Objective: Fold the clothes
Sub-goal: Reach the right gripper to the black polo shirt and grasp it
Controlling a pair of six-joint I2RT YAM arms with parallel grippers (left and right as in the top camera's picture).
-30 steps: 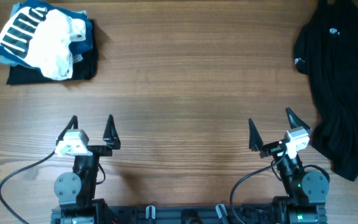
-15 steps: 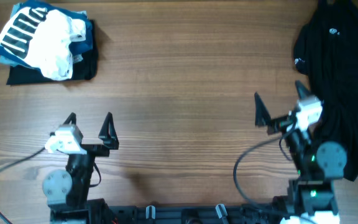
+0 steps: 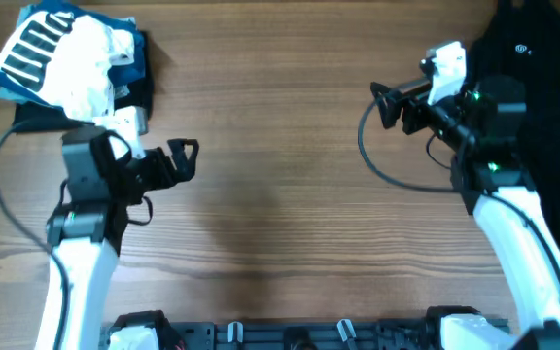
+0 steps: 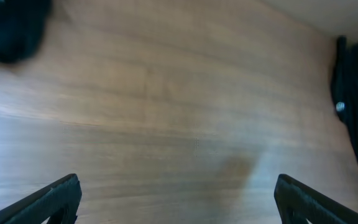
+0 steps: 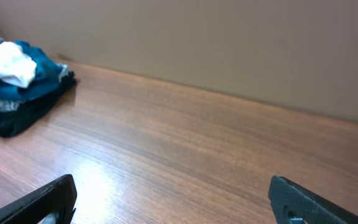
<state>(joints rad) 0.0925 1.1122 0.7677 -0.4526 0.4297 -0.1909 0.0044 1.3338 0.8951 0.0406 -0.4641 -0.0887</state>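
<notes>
The large black shirt (image 3: 538, 117) lies crumpled along the table's right side; its edge also shows in the left wrist view (image 4: 353, 93). A pile of smaller clothes (image 3: 66, 63), white, blue-and-white striped and dark, sits at the far left corner and shows in the right wrist view (image 5: 17, 87). My left gripper (image 3: 188, 160) is open and empty, pointing right, just right of the pile; its fingers frame bare wood (image 4: 179, 199). My right gripper (image 3: 382, 107) is open and empty, pointing left, left of the black shirt; bare wood lies between its fingers (image 5: 173, 199).
The wooden table (image 3: 280, 214) spans the view. A plain wall (image 5: 229, 43) rises behind the table's far edge. A dark garment edge (image 4: 8, 28) shows at the top left of the left wrist view. Cables trail from both arms.
Both arms have risen from near the front edge and reached toward the far side. The left gripper moved up beside the pile; the right gripper moved up and left beside the black shirt.
</notes>
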